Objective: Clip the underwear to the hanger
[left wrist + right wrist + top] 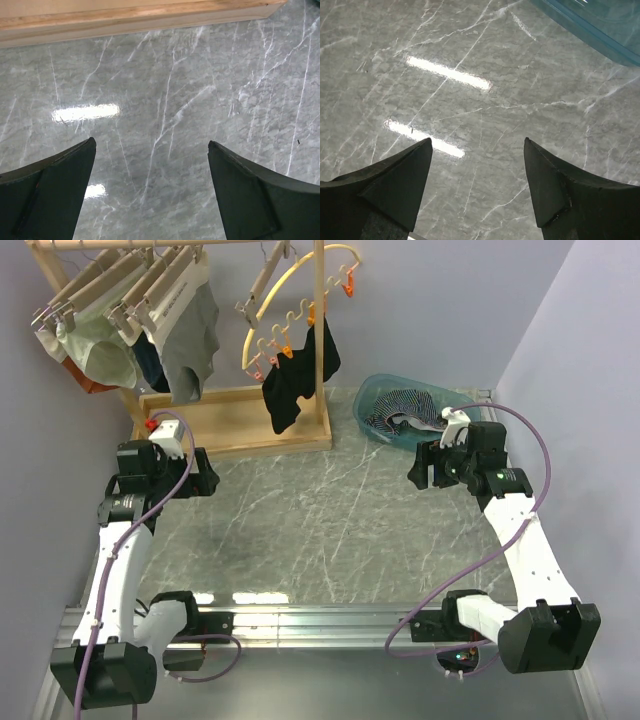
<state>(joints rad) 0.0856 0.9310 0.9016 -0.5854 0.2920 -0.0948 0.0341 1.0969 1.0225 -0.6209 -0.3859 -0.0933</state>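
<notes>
The underwear (400, 404), dark navy with pale pinstripes and a grey waistband, lies crumpled in a blue basket (372, 392) at the back right. An empty pale wooden bar hanger (261, 284) with metal clips hangs tilted from the rack's top rail, beside the yellow arc. My left gripper (207, 480) is open and empty above the table in front of the rack base; the left wrist view (151, 142) shows only marble between its fingers. My right gripper (418, 468) is open and empty just in front of the basket, also over marble in the right wrist view (477, 140).
A wooden rack (240, 425) at the back left carries several hangers with garments, plain grey briefs (190, 330), a yellow arc with orange pegs (300, 310) and a black garment (295, 375). Its base shows in the left wrist view (140, 15). The basket rim (590, 25) is near my right gripper.
</notes>
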